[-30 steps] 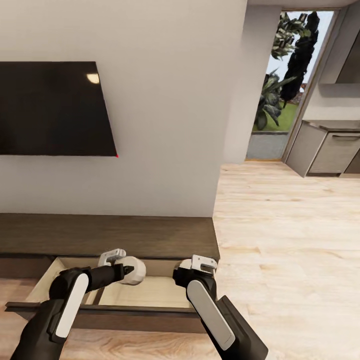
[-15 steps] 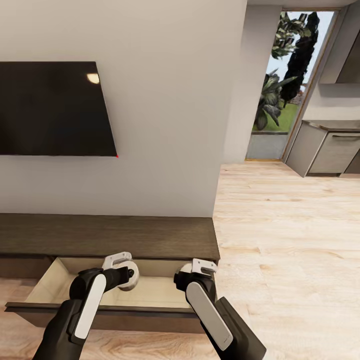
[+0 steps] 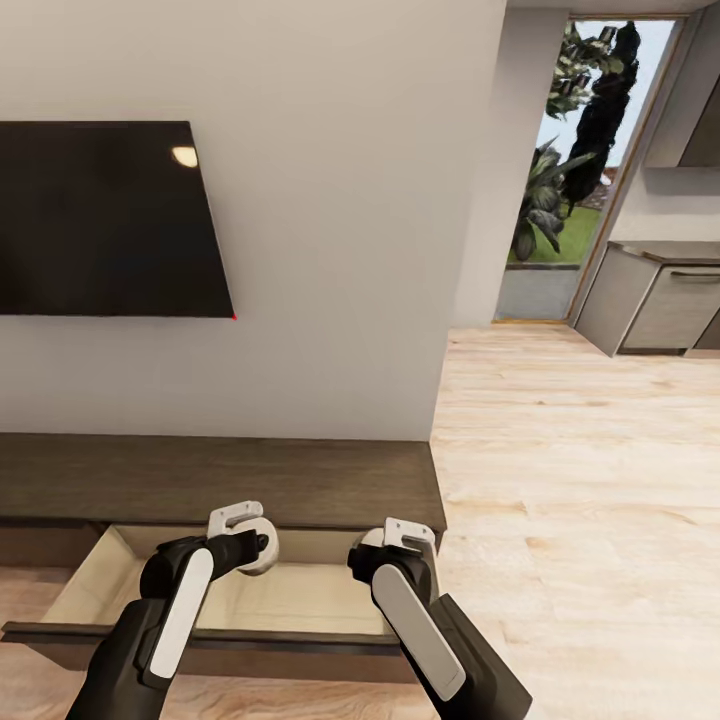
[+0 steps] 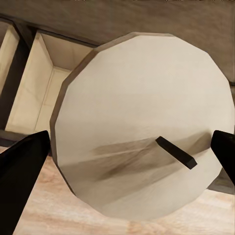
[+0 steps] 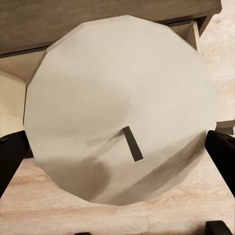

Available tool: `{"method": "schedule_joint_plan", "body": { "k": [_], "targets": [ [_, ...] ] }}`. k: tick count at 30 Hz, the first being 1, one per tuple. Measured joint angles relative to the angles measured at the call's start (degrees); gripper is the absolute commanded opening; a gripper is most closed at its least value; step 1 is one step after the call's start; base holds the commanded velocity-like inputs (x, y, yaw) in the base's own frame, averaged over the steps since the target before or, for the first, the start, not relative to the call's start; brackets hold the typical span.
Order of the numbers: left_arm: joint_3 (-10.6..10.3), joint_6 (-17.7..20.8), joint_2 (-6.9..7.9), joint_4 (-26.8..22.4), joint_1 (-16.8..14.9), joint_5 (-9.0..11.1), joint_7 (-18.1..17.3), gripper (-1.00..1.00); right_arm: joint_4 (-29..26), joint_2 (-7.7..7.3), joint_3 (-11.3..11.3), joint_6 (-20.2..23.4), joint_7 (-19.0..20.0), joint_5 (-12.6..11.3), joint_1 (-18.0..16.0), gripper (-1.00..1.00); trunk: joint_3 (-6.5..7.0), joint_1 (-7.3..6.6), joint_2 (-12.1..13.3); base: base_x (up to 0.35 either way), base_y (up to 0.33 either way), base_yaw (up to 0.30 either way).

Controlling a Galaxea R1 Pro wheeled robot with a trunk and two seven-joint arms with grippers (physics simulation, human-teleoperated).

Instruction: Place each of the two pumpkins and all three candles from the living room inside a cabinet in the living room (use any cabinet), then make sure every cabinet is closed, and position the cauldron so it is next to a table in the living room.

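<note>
Two candles (image 3: 262, 535) (image 3: 370, 540), one held in each gripper: the left gripper (image 3: 240, 528) grips one, the right gripper (image 3: 400, 538) the other. One cabinet (image 3: 220, 478) with one drawer (image 3: 110, 560) pulled open. One dark wall screen (image 3: 105, 215) at ten o'clock. One doorway (image 3: 570, 170) at two o'clock.

Open drawer (image 3: 300, 600) bare and roomy inside, cabinet top (image 3: 220, 475) overhanging its back

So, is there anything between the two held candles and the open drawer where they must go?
Nothing visible. The left gripper holds one candle and the right gripper another candle, both over the cabinet's open drawer; its visible pale floor looks bare.
</note>
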Motion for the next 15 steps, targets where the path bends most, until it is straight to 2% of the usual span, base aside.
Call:
{"method": "schedule_joint_plan", "body": {
  "k": [5,11,15],
  "targets": [
    [0.02,0.07,0.03,0.00,0.00,-0.14,-0.01,-1.00,0.14,0.00,0.00,-0.05,0.00,0.05,0.00,-1.00,0.00,0.00,0.00,0.028,0.168,0.000],
    [-0.05,0.06,0.14,0.00,0.00,-0.02,-0.02,-1.00,0.00,0.00,0.00,-0.11,0.11,0.08,0.00,-1.00,0.25,0.00,0.00,0.003,0.052,-0.065],
    [-0.06,0.06,0.27,0.00,0.00,0.09,-0.16,-1.00,0.04,0.00,0.01,-0.13,1.80,0.09,0.00,-1.00,0.44,0.00,0.00,0.040,0.122,-0.053]
  ]
}}
